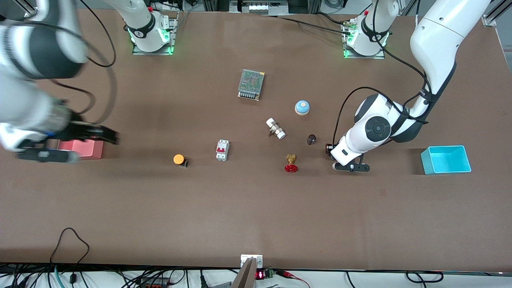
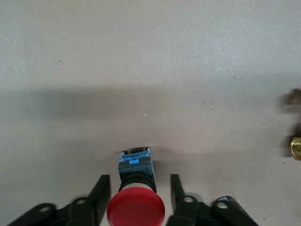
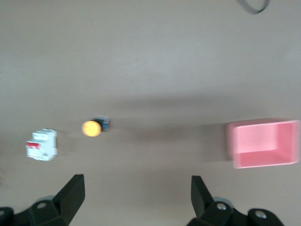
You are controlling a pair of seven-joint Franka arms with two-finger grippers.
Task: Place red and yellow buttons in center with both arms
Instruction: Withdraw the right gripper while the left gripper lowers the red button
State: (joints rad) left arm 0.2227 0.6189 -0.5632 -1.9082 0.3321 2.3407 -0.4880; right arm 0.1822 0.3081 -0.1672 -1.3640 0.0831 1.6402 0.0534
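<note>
The red button (image 2: 136, 212) lies on its side on the brown tabletop (image 1: 256, 208), beside a dark knob toward the left arm's end; in the front view only its dark body (image 1: 328, 148) shows. My left gripper (image 2: 139, 181) is low at the table (image 1: 331, 151), open, with one finger on each side of the button and a gap on both sides. The yellow button (image 1: 179, 159) lies on the table beside a white breaker and also shows in the right wrist view (image 3: 91, 128). My right gripper (image 1: 112, 137) is open and empty (image 3: 136, 178), in the air over the pink bin's edge.
A pink bin (image 1: 84, 149) sits at the right arm's end and a cyan bin (image 1: 446, 160) at the left arm's end. Mid-table lie a white breaker (image 1: 222, 150), a brass valve with red handwheel (image 1: 291, 164), a dark knob (image 1: 311, 139), a white fitting (image 1: 276, 128), a light-blue domed button (image 1: 302, 107) and a metal power supply (image 1: 251, 84).
</note>
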